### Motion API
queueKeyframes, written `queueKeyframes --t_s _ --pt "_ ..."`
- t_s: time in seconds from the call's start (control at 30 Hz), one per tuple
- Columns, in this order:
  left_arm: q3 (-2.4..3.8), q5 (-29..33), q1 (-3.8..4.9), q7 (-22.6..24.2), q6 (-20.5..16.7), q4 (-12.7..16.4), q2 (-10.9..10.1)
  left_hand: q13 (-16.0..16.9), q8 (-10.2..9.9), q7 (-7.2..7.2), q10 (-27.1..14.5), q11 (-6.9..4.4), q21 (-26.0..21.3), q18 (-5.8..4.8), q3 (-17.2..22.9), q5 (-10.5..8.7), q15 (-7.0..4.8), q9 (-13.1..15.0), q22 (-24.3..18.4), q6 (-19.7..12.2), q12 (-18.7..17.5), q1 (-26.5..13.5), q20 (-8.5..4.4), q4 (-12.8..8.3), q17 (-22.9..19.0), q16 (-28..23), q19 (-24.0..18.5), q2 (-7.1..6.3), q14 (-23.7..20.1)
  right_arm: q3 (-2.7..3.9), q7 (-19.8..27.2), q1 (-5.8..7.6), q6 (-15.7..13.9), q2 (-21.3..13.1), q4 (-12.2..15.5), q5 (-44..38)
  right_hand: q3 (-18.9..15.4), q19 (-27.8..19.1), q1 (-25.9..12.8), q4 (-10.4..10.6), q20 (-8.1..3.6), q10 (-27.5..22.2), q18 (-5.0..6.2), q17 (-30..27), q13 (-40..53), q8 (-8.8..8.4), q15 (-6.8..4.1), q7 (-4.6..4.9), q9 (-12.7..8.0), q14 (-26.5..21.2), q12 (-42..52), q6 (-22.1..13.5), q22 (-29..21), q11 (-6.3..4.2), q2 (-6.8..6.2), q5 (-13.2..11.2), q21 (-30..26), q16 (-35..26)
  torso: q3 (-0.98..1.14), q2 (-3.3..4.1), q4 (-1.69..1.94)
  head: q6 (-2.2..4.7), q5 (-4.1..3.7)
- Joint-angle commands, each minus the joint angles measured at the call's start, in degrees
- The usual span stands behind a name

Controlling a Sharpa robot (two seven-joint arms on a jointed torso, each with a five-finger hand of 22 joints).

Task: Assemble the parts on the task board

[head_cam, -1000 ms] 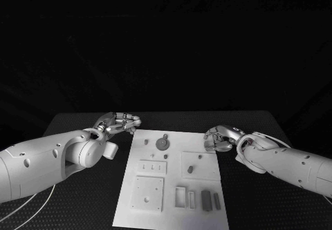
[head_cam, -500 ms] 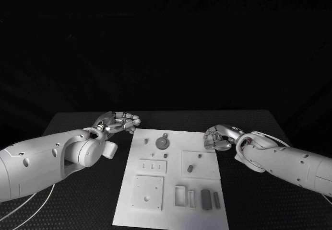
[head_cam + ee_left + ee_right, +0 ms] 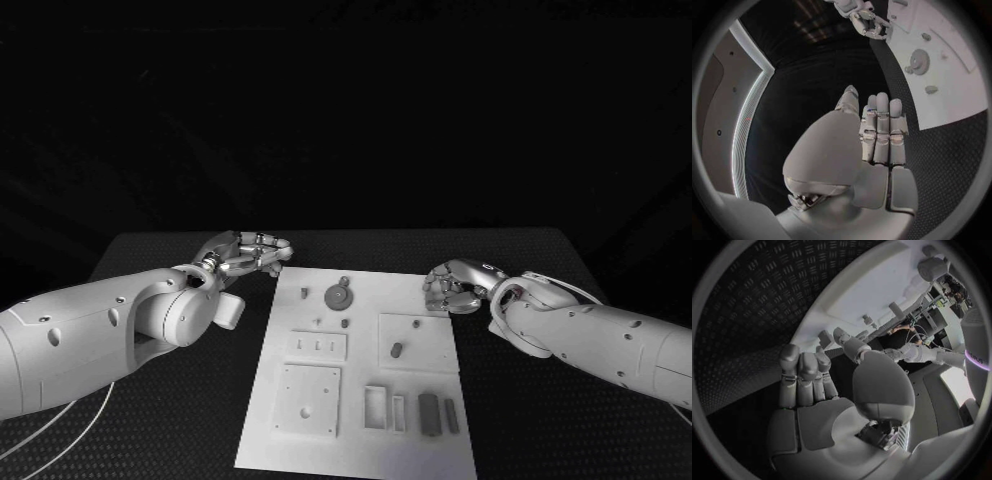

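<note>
Overhead head view; wrist cameras behind palms

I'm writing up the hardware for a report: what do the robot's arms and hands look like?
Both arms have smooth white rounded shells. The left robot hand and right robot hand are silver metal with segmented fingers and broad, smooth palm plates. Thin pale cables hang below the left arm.
</note>
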Motion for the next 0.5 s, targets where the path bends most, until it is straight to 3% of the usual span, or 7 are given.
queueKeyframes --t_s 0.03,0.23,0.5 --pt "0.04 -0.1 0.02 0.52 0.84 0.09 0.03 0.08 -0.25 0.24 0.34 0.07 0.23 0.6 0.07 -0.24 0.18 0.07 0.64 0.09 -0.38 -0.44 0.09 0.0 -0.01 -0.27 -0.42 -0.09 -0.32 0.01 -0.36 -0.08 1.81 0.07 -0.04 -1.63 0.96 0.28 0.51 0.26 -0.12 -0.37 3.06 0.09 0.21 0.49 -0.6 -0.86 0.17 -0.05 0.5 7.54 0.97 -1.33 1.13 -0.32 0.37 -0.15 -0.02 0.0 -0.02 -0.08 0.0" --pt "0.04 -0.1 0.02 0.52 0.85 0.1 0.02 0.09 -0.26 0.24 0.34 0.07 0.23 0.6 0.07 -0.24 0.18 0.08 0.64 0.08 -0.39 -0.44 0.09 0.0 -0.01 -0.27 -0.42 -0.09 -0.32 0.01 -0.46 -0.12 1.96 0.11 0.07 -2.06 3.04 0.35 1.34 0.73 -0.11 0.46 3.06 0.2 0.48 0.75 -0.78 -1.08 0.43 0.05 0.89 7.9 0.96 -1.54 2.54 -0.32 0.52 -0.08 0.0 -0.01 -0.02 -0.21 0.02" --pt "0.04 -0.11 0.02 0.52 0.82 0.08 0.01 0.11 -0.28 0.25 0.33 0.07 0.23 0.6 0.07 -0.25 0.18 0.09 0.64 0.07 -0.4 -0.45 0.09 0.01 0.0 -0.27 -0.42 -0.1 -0.33 0.01 -0.9 -0.13 1.67 0.22 -0.07 -2.37 4.24 0.31 0.89 1.36 0.05 0.83 3.06 0.28 0.64 0.87 -0.81 -1.11 0.65 0.05 1.06 7.93 1.0 -1.57 3.39 -0.33 0.7 -0.07 -0.01 -0.03 0.0 -0.29 0.05"
